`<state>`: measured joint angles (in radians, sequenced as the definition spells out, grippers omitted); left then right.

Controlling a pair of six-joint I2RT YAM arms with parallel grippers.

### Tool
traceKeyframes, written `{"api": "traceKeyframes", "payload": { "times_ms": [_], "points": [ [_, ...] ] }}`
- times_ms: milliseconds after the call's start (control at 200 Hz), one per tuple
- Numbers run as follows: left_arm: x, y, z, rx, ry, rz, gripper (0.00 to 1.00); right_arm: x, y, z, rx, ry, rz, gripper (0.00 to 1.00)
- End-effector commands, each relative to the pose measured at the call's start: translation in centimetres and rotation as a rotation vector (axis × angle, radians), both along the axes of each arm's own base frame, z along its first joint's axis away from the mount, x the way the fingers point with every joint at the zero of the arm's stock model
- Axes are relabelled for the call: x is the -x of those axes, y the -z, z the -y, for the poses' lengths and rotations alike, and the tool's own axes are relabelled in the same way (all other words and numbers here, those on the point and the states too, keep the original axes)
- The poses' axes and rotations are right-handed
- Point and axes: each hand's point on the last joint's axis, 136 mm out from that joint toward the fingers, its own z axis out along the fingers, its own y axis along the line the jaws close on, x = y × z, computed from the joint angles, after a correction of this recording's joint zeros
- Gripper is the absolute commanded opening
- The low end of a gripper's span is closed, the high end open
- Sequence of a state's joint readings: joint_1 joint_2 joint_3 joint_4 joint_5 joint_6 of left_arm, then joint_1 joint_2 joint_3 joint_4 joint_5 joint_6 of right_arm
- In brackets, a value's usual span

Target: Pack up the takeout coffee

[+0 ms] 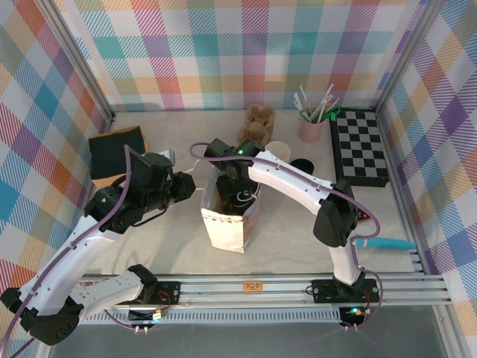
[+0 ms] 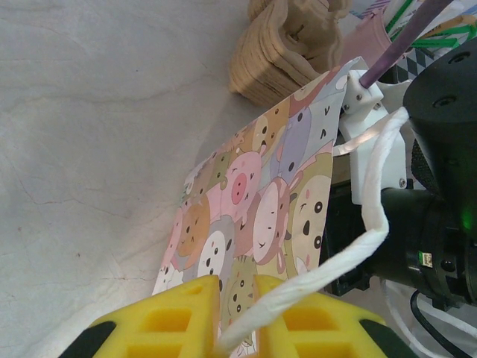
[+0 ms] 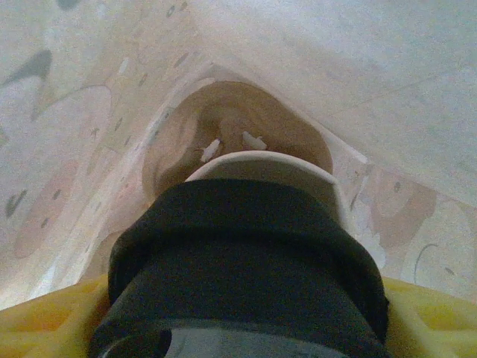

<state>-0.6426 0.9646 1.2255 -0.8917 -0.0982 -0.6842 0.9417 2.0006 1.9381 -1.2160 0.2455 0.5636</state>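
At frame centre we find the paper bag (image 1: 227,224) standing open; inside it the right gripper (image 3: 238,321) clamps the coffee cup (image 3: 246,246). The left gripper (image 2: 237,317) pinches the bag's white handle (image 2: 350,253).

Takeout coffee (image 3: 246,253) inside paper bag (image 3: 358,74)

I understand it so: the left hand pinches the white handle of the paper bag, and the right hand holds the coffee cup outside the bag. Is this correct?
Not fully. The left hand does pinch the white handle, but the right hand holds the takeout coffee inside the paper bag, not outside it. The right wrist view shows the bag's walls around the cup.
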Motion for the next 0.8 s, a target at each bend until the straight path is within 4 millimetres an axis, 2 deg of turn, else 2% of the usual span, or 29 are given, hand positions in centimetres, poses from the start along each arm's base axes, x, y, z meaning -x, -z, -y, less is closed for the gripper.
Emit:
{"api": "traceKeyframes", "payload": {
  "times_ms": [0,795],
  "points": [
    [0.37,0.32,-0.52,-0.011,-0.004,-0.006,0.19,-0.17,0.24,-0.39,-0.006,-0.006,-0.018,0.62],
    [0.22,0.33,-0.36,-0.01,-0.001,-0.007,0.19,-0.15,0.5,-0.51,-0.005,-0.008,-0.024,0.62]
  ]
}}
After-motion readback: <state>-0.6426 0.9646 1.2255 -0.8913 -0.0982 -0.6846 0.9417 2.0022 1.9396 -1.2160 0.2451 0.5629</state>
